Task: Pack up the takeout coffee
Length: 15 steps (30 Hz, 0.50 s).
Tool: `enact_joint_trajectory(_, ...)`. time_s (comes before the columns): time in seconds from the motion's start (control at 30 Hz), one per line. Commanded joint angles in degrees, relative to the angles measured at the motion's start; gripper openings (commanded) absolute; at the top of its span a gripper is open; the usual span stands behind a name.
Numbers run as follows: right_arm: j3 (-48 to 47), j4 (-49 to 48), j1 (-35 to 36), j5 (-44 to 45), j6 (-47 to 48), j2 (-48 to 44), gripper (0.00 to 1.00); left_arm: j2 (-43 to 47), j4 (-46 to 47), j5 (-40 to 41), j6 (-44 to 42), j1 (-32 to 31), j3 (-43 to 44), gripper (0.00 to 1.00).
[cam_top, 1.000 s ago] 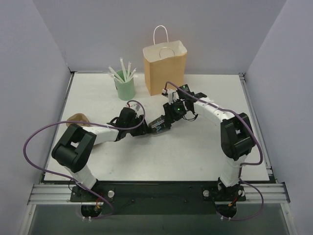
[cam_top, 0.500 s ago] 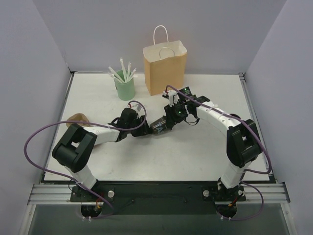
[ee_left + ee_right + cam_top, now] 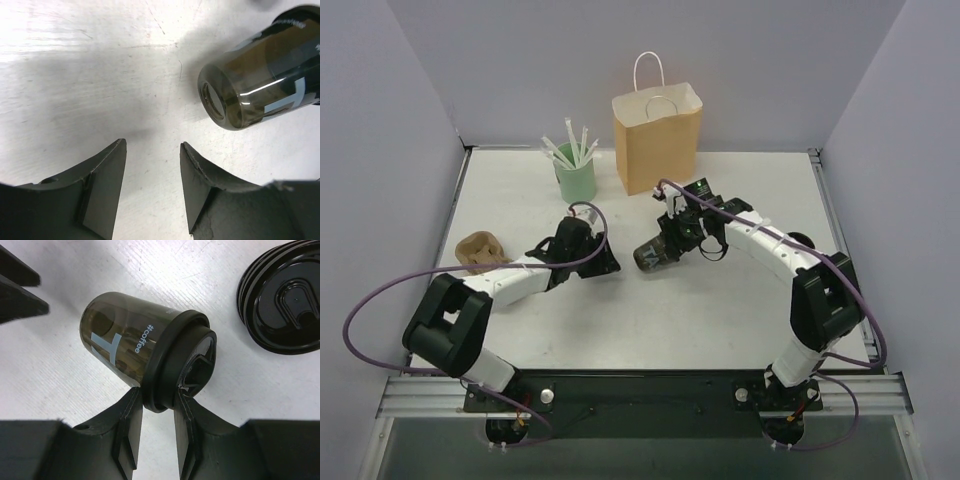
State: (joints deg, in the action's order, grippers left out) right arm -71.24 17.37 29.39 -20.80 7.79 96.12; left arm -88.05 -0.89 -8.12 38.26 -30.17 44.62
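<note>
The takeout coffee is a small dark cup marked "#coffee" with a black lid, held tilted by my right gripper. My right gripper is shut on the lid's rim. In the top view the cup is mid-table under my right gripper. My left gripper is open and empty, a short way left of the cup's base; in the top view it is apart from the cup. The brown paper bag stands open at the back.
A stack of black lids lies just right of the cup. A mint-green cup of white straws stands left of the bag. A brown pulp cup carrier lies at the left. Grey walls enclose the table.
My left gripper has drawn back slightly to the left, still open. My right gripper has kept hold of the lid and the cup has shifted slightly right.
</note>
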Motion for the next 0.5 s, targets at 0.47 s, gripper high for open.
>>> enact_joint_trajectory(0.47, -5.7, 22.5, 32.1, 57.6, 1.8, 0.0, 0.24, 37.2, -35.1, 1.4, -8.3, 26.3, 10.6, 0.62)
